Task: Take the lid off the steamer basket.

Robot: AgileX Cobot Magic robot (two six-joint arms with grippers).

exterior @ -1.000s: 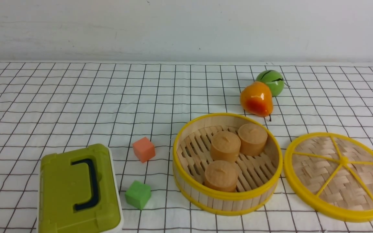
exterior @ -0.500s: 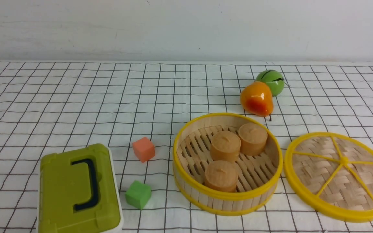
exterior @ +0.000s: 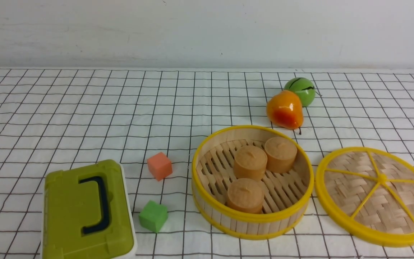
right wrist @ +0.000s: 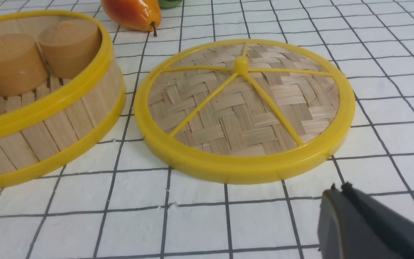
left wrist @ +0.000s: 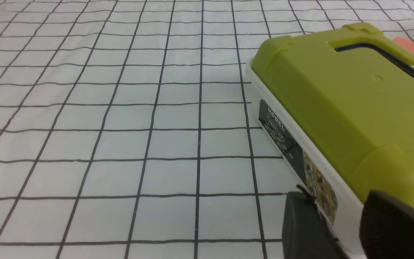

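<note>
The olive box (exterior: 88, 210) had a glossy plastic top and a white base; its side label read "MODEL". The left claw (left wrist: 347, 223) stood beside it, fingers apart, holding nothing. Right of two foam cubes (exterior: 159, 166), the bamboo-slat basket (exterior: 252, 219) held three tan cylinders. The woven lid (right wrist: 244, 108) lay flat on the cloth just right of it, apart from the right claw (right wrist: 338, 190), pressed together and empty.

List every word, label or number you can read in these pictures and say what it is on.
"MODEL": white letters on the dark sticker on the white side of the green box.
Smaller print under it: too small to read.
Picture sticker beside it: no readable text.
Nothing else carries writing.
</note>
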